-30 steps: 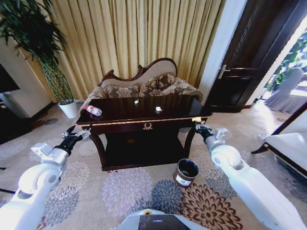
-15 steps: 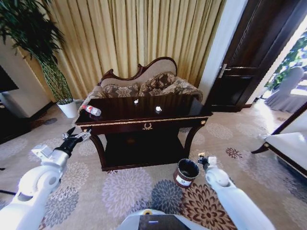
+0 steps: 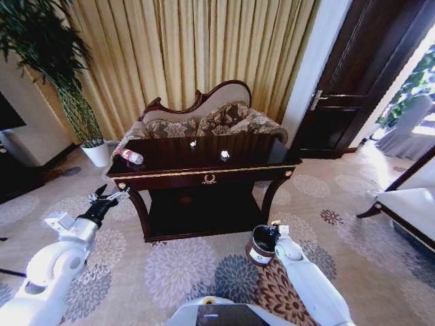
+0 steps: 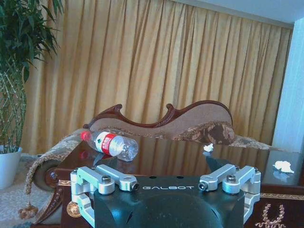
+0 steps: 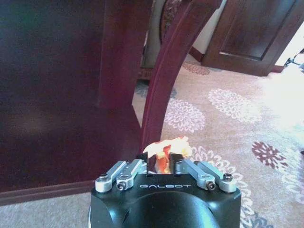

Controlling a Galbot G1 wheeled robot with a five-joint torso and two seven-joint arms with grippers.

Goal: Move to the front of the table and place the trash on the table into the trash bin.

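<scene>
The dark glossy table [image 3: 204, 175] stands ahead of me. On its left end lies the clear bottle [image 3: 131, 157] with a red cap; two white scraps [image 3: 224, 155] rest nearer the middle. The left wrist view shows the bottle [image 4: 110, 144] and scraps [image 4: 283, 166] on the tabletop. My left gripper [image 3: 109, 197] hovers open, just short of the table's left front corner. The round dark trash bin [image 3: 264, 244] sits on the carpet by the table's right front leg. My right gripper [image 3: 274, 226] hangs at the bin's far rim, starting to open on a crumpled orange-and-white scrap [image 5: 164, 151].
A patterned sofa [image 3: 204, 122] stands behind the table. A white plant pot [image 3: 98, 155] is at the far left and a dark door [image 3: 353, 88] at the right. A chair edge [image 3: 408, 207] juts in on the right. The table's curved leg [image 5: 166, 71] rises close to my right gripper.
My right arm has dropped from the table's right front corner down to the trash bin's rim. The left arm has barely shifted.
</scene>
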